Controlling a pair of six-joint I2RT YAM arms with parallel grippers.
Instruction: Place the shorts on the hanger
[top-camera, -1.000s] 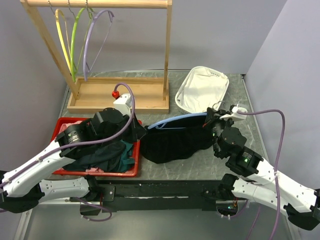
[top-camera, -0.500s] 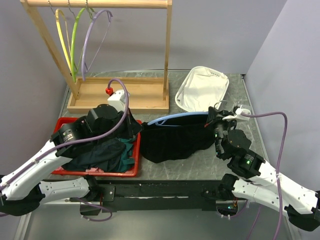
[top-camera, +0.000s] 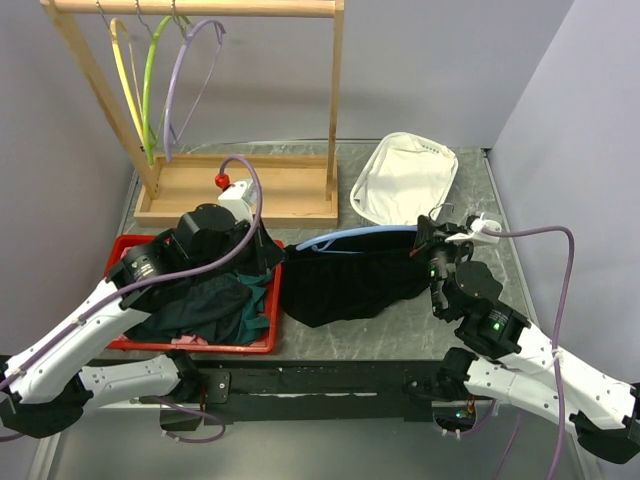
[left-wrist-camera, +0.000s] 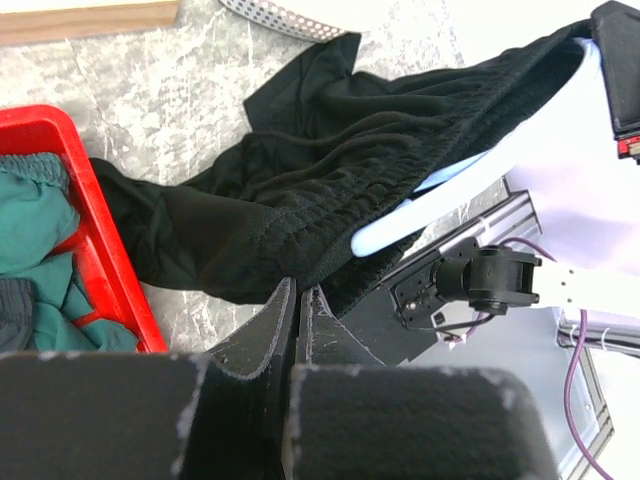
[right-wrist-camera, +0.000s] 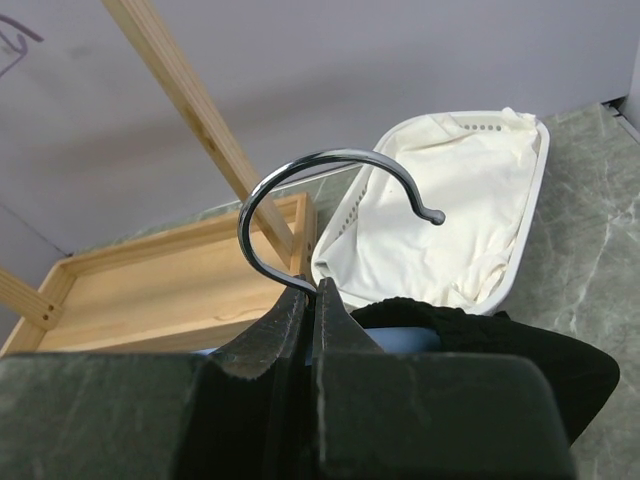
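The black shorts (top-camera: 350, 285) are held up above the table right of the red bin, draped over the light blue hanger (top-camera: 360, 234). My right gripper (top-camera: 432, 248) is shut on the hanger's metal hook (right-wrist-camera: 300, 180), with its fingertips (right-wrist-camera: 312, 288) pinching the base of the hook. Just below the hook, black fabric (right-wrist-camera: 500, 345) covers the blue arm. My left gripper (top-camera: 268, 255) is at the shorts' left end. In the left wrist view its tips (left-wrist-camera: 297, 292) are pressed together on the edge of the shorts (left-wrist-camera: 300, 190), beside the blue hanger end (left-wrist-camera: 420, 205).
The red bin (top-camera: 120, 250) under my left arm holds a dark teal garment (top-camera: 225, 305) and a pink one. A wooden rack (top-camera: 335, 100) at the back carries yellow, green and lilac hangers. A white lined basket (top-camera: 405, 180) sits at the back right.
My left arm has barely moved, and the shorts' left end stays where it was. The right gripper and hanger shifted slightly; both grippers stayed shut.
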